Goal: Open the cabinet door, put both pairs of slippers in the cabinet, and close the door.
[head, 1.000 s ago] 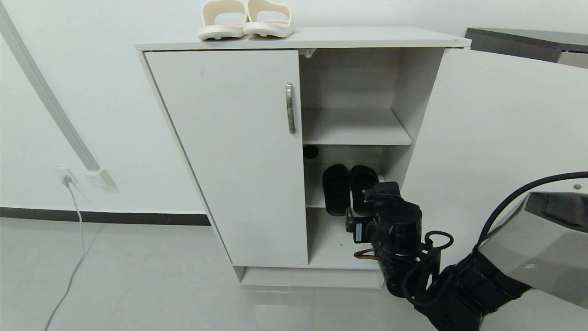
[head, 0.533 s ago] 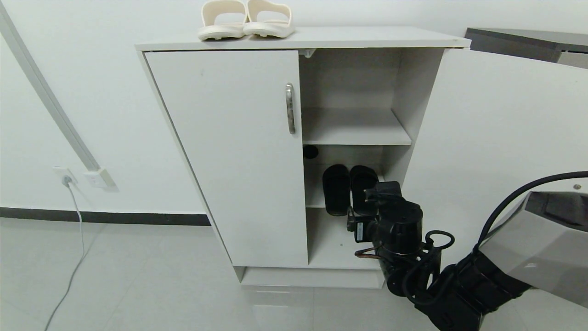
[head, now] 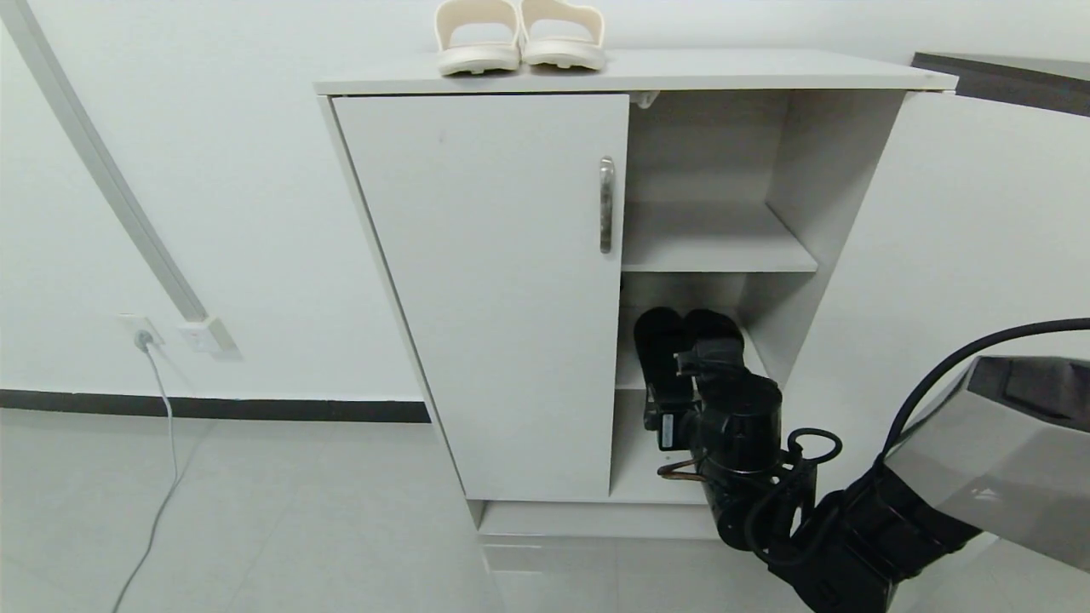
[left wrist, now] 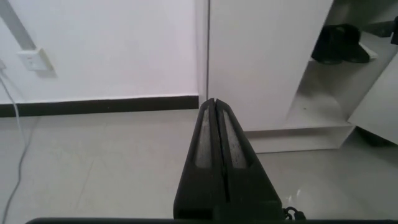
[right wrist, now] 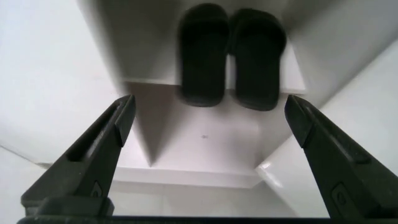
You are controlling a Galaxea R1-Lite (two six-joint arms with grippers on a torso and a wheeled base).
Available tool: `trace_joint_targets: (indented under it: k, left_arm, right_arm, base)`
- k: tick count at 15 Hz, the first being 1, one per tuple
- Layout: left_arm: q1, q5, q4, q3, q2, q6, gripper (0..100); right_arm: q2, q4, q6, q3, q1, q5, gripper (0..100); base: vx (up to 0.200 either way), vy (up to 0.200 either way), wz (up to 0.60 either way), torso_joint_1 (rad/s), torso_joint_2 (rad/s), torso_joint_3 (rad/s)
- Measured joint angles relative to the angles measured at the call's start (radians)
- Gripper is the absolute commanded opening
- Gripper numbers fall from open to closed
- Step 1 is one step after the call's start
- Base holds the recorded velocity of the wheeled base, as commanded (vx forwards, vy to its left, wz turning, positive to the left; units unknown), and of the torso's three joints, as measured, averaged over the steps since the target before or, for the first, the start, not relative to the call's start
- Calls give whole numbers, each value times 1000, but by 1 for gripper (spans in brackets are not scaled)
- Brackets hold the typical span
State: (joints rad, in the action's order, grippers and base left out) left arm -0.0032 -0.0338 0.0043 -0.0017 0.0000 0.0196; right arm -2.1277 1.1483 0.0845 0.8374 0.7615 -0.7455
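The right gripper (right wrist: 209, 107) hangs released, its 2 fingers spread wide. Straight ahead of it, the pair of black rubber slippers (right wrist: 230, 56) lies on a shelf inside the white wooden cabinet (head: 477, 281). The pair of cream foam slippers (head: 519, 34) sits well above it on the cabinet top. The left gripper (left wrist: 214, 107) is clenched on nothing.

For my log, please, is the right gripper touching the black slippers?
Apart. The right wrist view shows the right gripper open, both fingers clear of the black slippers.
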Motion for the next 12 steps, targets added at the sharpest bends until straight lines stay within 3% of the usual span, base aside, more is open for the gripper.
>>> trace_joint_targets:
  k: [6, 12]
  left_arm:
    - [0, 0, 0, 0, 0, 0, 0]
    - [0, 0, 0, 0, 0, 0, 0]
  right_arm:
    - [-1, 11, -1, -5, -1, 0, 100]
    - [-2, 25, -9, -21, -1, 0, 100]
  base:
    - [0, 200, 0, 2, 2, 2]
    - [0, 0, 0, 0, 0, 0]
